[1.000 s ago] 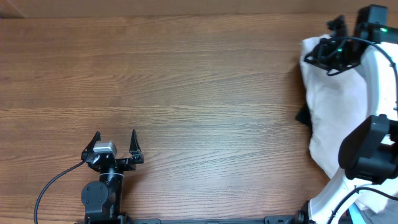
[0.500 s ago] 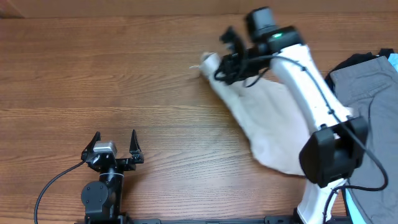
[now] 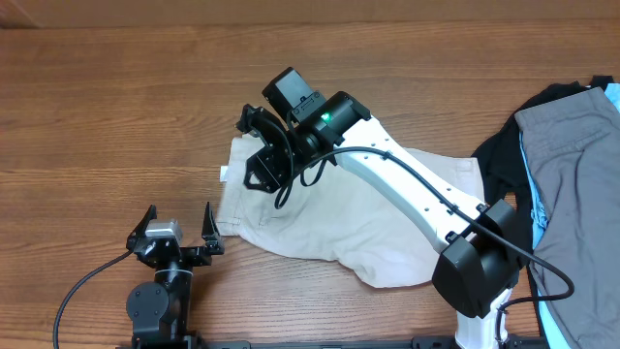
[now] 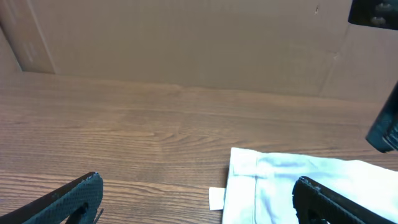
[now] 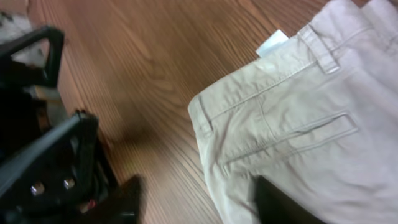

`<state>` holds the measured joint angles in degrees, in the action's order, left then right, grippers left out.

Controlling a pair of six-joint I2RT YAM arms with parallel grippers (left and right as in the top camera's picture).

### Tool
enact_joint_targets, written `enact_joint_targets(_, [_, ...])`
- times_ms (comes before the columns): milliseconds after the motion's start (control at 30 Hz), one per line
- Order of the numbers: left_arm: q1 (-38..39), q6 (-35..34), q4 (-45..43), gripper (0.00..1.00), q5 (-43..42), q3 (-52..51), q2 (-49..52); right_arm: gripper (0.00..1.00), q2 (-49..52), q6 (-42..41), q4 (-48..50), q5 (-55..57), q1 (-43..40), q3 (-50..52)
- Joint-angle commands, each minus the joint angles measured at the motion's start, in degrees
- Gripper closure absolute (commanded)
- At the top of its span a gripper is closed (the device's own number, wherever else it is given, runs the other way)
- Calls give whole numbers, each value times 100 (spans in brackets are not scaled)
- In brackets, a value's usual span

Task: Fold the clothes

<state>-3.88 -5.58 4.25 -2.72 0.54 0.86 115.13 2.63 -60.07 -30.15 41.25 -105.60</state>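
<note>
The right pincer (image 3: 254, 153) is seen spread wide above the waistband corner of the beige shorts (image 3: 368, 228), with nothing pinched. The shorts are laid flat across the centre of the table (image 3: 116, 97), stretching toward 4 o'clock, with their white tag (image 3: 225, 174) at 9 o'clock. The left pincer (image 3: 179, 209), likewise spread, is seen at 7 o'clock. A grey garment (image 3: 572, 194) and a black garment (image 3: 496, 165) are heaped at 3 o'clock.
</note>
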Motion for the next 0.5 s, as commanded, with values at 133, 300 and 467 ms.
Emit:
enact_joint_targets(133, [-39,70,0,0,37,-26,-55,0,-46,-118,-225,157,-511,-22])
enact_joint_targets(300, [-39,70,0,0,37,-26,-55,0,-46,-118,-1043,365,-1357,-22])
enact_joint_targets(467, [-39,70,0,0,37,-26,-55,0,-44,-118,-1873,979,-2280,-11])
